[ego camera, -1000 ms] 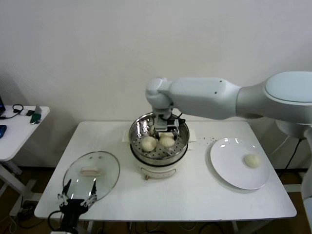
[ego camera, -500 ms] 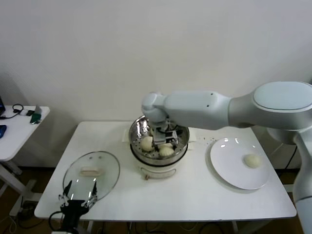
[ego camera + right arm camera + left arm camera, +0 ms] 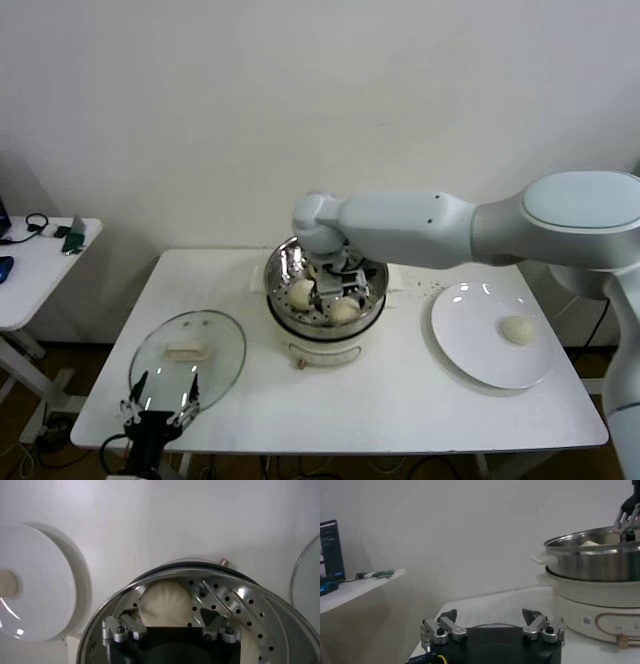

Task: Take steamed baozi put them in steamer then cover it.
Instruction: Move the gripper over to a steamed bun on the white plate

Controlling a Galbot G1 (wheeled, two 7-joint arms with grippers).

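Observation:
The steamer [image 3: 283,262] stands at the table's back centre on its white pot base [image 3: 322,349]. My right gripper [image 3: 336,288] is down inside it, open. Its fingers stand either side of a steamed baozi [image 3: 165,602] that rests on the perforated floor [image 3: 250,611]. That same baozi [image 3: 343,311] lies in the front of the basket and another baozi [image 3: 302,293] lies left of it. One more baozi [image 3: 516,329] sits on the white plate [image 3: 475,350] at the right. The glass cover [image 3: 222,340] lies flat at the front left. My left gripper [image 3: 160,397] hangs open just in front of the cover, empty.
A small white side table [image 3: 35,272] with cables and gadgets stands to the left of the main table. The wall runs close behind the steamer. The steamer [image 3: 592,555] rises well above my left gripper [image 3: 490,615].
My right gripper went down into the steamer with a baozi, then opened. The baozi now rests on the steamer floor. The left arm has stayed still.

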